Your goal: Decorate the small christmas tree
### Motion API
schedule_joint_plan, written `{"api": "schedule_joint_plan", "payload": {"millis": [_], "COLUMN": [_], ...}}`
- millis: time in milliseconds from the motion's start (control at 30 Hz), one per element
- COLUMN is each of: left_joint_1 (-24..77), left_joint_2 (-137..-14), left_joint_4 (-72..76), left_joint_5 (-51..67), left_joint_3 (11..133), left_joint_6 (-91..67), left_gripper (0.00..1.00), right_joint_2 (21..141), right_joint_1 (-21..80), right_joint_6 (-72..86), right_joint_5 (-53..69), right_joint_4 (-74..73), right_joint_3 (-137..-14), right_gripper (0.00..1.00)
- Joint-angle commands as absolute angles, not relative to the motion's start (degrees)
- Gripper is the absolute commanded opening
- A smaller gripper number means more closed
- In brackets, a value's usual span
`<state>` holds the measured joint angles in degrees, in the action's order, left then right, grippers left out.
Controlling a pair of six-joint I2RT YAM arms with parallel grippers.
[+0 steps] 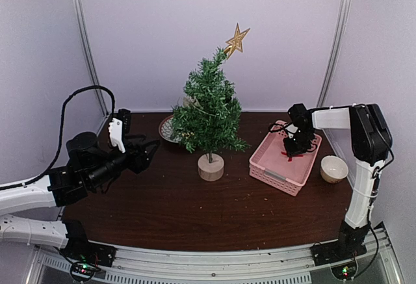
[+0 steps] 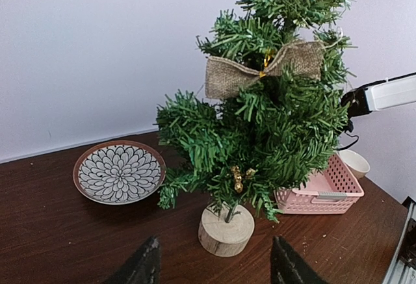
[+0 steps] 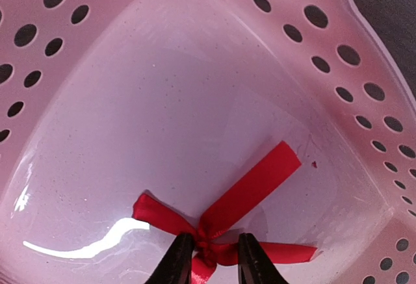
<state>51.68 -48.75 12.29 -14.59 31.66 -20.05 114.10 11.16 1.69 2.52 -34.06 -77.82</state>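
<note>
The small christmas tree [image 1: 208, 112] stands mid-table on its round wooden stump [image 1: 210, 167], with a gold star [image 1: 236, 39] tilted on top. In the left wrist view the tree [image 2: 273, 121] carries a burlap bow [image 2: 227, 76] and a gold berry cluster [image 2: 238, 179]. My left gripper [image 1: 153, 149] is open and empty, left of the tree, with the stump [image 2: 226, 230] ahead between its fingers. My right gripper [image 1: 290, 154] reaches down into the pink basket [image 1: 273, 170]. Its jaws [image 3: 209, 258] are closing on the knot of a red ribbon bow [image 3: 250, 190] lying on the basket floor.
A patterned plate [image 1: 168, 130] lies behind the tree on the left, also in the left wrist view [image 2: 119, 172]. A small white bowl [image 1: 334, 168] sits right of the basket. The perforated basket walls [image 3: 325, 37] surround the right gripper. White walls enclose the table.
</note>
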Motion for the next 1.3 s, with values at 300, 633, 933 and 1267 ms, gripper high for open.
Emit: {"api": "schedule_joint_plan", "payload": {"millis": [300,633,933,1267], "left_joint_1": [51.50,51.48,51.50,51.50], "left_joint_2": [-47.13,-45.71,-45.88,-45.77], "left_joint_4": [14.08,14.50,14.05,13.90], "left_joint_5": [-16.39,-16.02,-14.94,-14.59], "left_joint_3": [30.94,30.32,31.17,31.54], "left_joint_6": [-18.81,-19.97,-20.59,-20.92], "left_gripper": [0.59,0.59,0.59,0.59], "right_joint_2": [113.31,84.68,74.88,77.17], "right_joint_1": [10.79,16.77,28.82,33.99], "right_joint_6": [3.01,14.45,26.56,32.33], "right_joint_5": [10.32,23.20,29.35,32.63], "right_joint_4": [-35.35,-24.62,-14.67,-10.91], "right_joint_3": [-79.03,-67.87,-70.73,-73.56], "right_gripper": [0.00,0.00,0.00,0.00]}}
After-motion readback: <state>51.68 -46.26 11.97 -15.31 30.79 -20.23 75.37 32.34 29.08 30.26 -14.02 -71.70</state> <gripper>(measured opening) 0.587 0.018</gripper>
